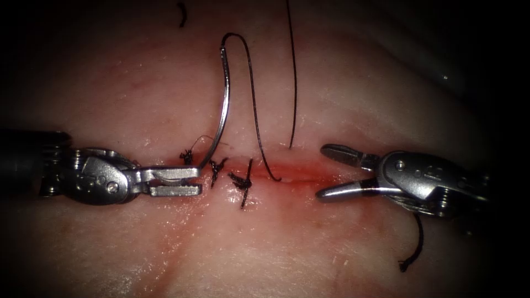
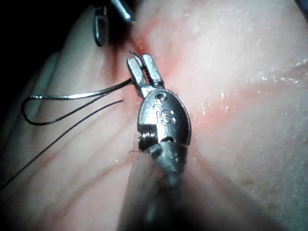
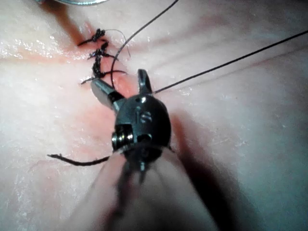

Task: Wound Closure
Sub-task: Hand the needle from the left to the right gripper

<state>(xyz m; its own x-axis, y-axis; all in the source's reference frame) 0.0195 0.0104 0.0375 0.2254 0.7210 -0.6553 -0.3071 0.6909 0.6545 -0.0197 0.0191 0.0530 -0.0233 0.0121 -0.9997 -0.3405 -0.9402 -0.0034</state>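
The tissue [image 1: 342, 77] carries a cut [image 1: 287, 172] that runs left to right across its middle, rimmed with red fluid [image 1: 301, 175]. 3 dark knotted stitches [image 1: 241, 182] sit in a row along the left half of the cut, their short ends bristling outward; the right half lies unstitched.

The needle [image 1: 224, 105] is a slim silver curve raised off the tissue, pointing toward its far edge. Its swaged end is at the top of the arc; its other end comes down to the cut, just at the tip of the left tool [image 1: 179, 181]. That tool's jaws stand slightly parted with the needle's lower end at their upper tip; whether they pinch it I cannot tell. In the left wrist view the needle reaches the jaws from the side.

The thread [image 1: 255, 110] leaves the needle's top, loops down and enters the tissue at the cut just right of the stitches. A 2nd strand rises from a point just beyond the cut toward the far edge.

The right tool [image 1: 331, 171] lies right of the unstitched part, jaws wide apart, holding nothing. A cut end of thread [image 1: 415, 248] lies beneath its wrist.
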